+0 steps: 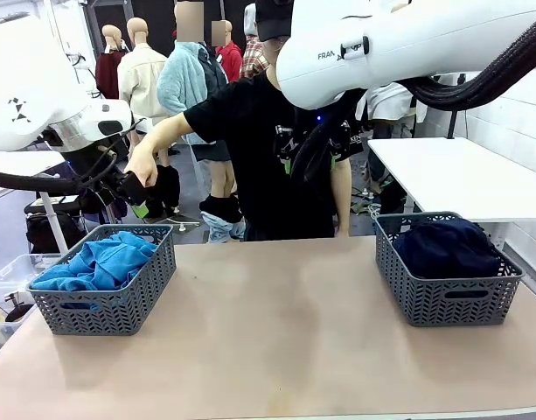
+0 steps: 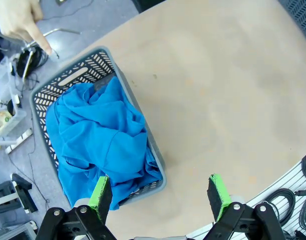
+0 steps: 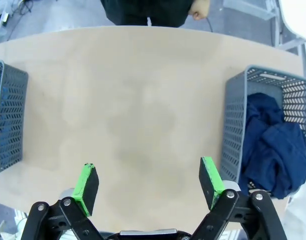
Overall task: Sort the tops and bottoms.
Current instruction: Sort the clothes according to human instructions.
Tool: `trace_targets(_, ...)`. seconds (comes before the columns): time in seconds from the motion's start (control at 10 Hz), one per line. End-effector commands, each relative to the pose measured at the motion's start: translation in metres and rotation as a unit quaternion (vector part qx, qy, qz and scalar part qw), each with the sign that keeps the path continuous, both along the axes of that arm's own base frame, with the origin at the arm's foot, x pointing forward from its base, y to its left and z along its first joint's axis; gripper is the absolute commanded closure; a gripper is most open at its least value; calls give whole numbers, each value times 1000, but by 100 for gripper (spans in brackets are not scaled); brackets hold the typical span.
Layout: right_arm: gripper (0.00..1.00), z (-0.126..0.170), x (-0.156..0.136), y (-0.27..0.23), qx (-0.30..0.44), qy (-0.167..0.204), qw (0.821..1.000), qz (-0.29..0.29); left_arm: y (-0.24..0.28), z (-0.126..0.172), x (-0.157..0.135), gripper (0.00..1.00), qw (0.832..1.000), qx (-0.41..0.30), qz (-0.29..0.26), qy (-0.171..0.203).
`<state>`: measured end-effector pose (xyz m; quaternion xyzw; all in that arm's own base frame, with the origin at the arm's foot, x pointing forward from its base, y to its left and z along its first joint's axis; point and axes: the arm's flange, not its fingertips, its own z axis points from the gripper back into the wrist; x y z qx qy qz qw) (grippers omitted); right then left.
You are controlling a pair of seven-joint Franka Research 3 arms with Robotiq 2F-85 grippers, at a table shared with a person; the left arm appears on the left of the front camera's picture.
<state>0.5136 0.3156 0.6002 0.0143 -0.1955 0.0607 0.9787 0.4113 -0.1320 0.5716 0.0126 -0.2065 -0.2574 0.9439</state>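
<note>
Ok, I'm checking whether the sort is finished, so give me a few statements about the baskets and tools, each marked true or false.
1. The tops lie in the left basket. True.
2. The bottoms lie loose on the table. False: they sit in the right basket.
3. The left tool is open and holds nothing. True.
4. The right tool grips a dark garment. False: it is open, holding nothing, above bare table.

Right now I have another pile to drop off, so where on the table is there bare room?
The broad tan stretch of the table between the left basket and the right basket is bare, front to back. Both baskets are crowded: the left is heaped with the tops, the right with the bottoms.
</note>
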Motion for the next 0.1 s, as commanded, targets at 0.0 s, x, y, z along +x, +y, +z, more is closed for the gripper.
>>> trace_targets(0.0, 0, 0, 1, -2, -6, 3, 1000, 5, 1, 2, 1, 0, 1000, 0, 1, 3)
